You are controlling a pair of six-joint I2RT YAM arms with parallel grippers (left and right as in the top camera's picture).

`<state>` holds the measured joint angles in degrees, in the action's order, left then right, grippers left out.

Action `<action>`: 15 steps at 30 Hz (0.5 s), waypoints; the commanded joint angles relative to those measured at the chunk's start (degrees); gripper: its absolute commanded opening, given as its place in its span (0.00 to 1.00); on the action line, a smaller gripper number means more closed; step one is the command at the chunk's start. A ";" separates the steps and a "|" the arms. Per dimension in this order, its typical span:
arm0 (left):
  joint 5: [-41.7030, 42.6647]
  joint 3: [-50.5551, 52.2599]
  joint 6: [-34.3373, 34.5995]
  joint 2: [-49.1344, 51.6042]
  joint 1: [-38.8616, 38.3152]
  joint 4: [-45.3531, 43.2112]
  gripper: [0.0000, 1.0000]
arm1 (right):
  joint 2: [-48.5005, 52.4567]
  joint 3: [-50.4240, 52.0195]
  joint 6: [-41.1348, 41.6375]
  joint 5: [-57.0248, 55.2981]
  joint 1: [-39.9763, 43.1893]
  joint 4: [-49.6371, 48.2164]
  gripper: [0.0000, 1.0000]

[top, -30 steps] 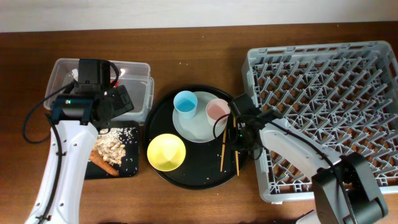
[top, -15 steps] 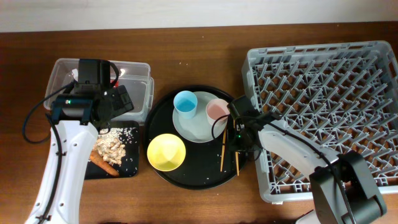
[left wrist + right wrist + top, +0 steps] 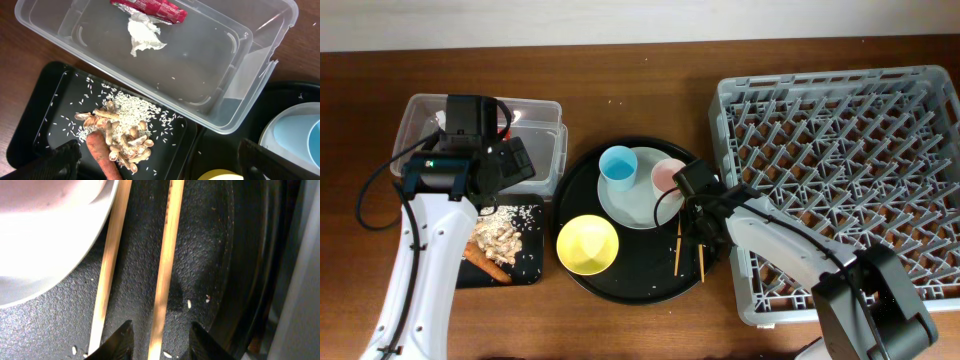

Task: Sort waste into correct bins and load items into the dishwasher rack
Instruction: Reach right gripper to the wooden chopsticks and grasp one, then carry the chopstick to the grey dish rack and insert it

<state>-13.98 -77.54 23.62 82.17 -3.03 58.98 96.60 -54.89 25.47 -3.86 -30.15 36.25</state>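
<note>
Chopsticks (image 3: 679, 248) are lying side by side, nearly parallel, at the 4 o'clock edge of the round tray (image 3: 640, 288), their upper ends just beside the plate (image 3: 638, 208). The right gripper (image 3: 159, 341) is hovering low over them with its fingers parted and nothing in its grasp. In the wrist view one stick is running up between the two tips, while the other is passing by the 9 o'clock tip and running along the plate's rim. The plate is sitting toward 1 o'clock on the round tray, carrying the blue cup (image 3: 618, 166) at its 10 o'clock and the pink cup (image 3: 666, 176) at its 2 o'clock. The bowl (image 3: 587, 244) is sitting at 7 o'clock on the round tray. The rack (image 3: 840, 170) is standing at 3 o'clock of it, the right arm reaching across its 7 o'clock corner. At 10 o'clock of the round tray the tub (image 3: 235, 107) is holding the wrapper (image 3: 150, 6) and the tissue (image 3: 142, 32). The shallow tray (image 3: 37, 125), lying against the tub's 6 o'clock side, is holding the scraps (image 3: 122, 137), the carrot (image 3: 102, 155) and scattered rice grains (image 3: 132, 104). The left gripper (image 3: 160, 152) is hanging above where the tub meets the shallow tray, its fingers spread wide and gripping nothing.
</note>
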 commanded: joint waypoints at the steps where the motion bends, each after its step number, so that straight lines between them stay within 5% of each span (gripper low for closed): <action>1: -0.42 -0.57 0.55 -0.61 0.20 0.07 0.99 | 0.55 0.48 -0.11 -0.92 -0.28 -0.33 0.36; 11: -0.42 -0.57 0.55 -0.61 0.20 0.07 0.99 | 3.52 0.48 -1.07 -0.94 -0.33 -1.81 0.35; 15: -0.42 -0.57 0.55 -0.61 0.20 0.07 0.99 | 3.96 0.48 -1.25 -1.40 -0.33 -1.81 0.19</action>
<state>-13.98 -77.54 23.62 82.17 -3.03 59.00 99.61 -54.87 24.01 -4.25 -30.15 34.57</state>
